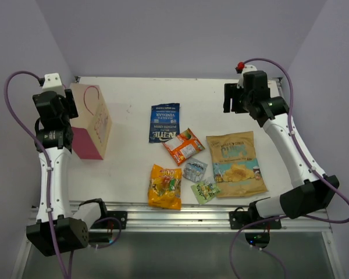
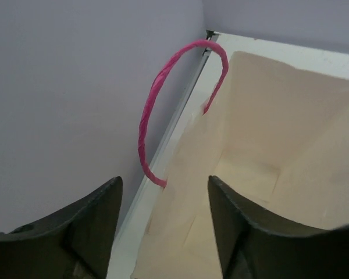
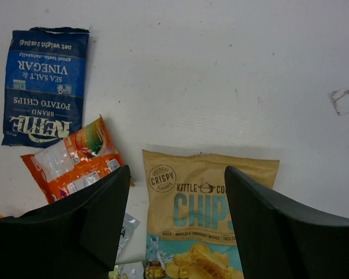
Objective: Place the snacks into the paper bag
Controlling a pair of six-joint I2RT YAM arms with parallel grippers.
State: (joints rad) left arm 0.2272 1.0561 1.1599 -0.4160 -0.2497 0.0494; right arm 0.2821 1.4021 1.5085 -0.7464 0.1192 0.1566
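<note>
The paper bag (image 1: pixel 92 119) stands at the far left, pink side toward me, red cord handle up. My left gripper (image 1: pixel 71 106) is open right above its near-left rim; its wrist view looks into the empty cream interior (image 2: pixel 267 157) past the cord handle (image 2: pixel 157 99). Six snacks lie mid-table: dark blue chip bag (image 1: pixel 164 122), orange-red pack (image 1: pixel 184 146), tan-and-teal chip bag (image 1: pixel 237 164), orange-yellow bag (image 1: pixel 165 186), small silver-blue packet (image 1: pixel 195 170), small green packet (image 1: pixel 205 191). My right gripper (image 1: pixel 231 103) is open and empty, high above the tan-and-teal bag (image 3: pixel 206 215).
The white table ends at a metal rail (image 1: pixel 180 212) along the near edge. Lilac walls (image 1: pixel 180 35) close in the back and both sides. The paper bag stands close to the left wall and table edge (image 2: pixel 163 157).
</note>
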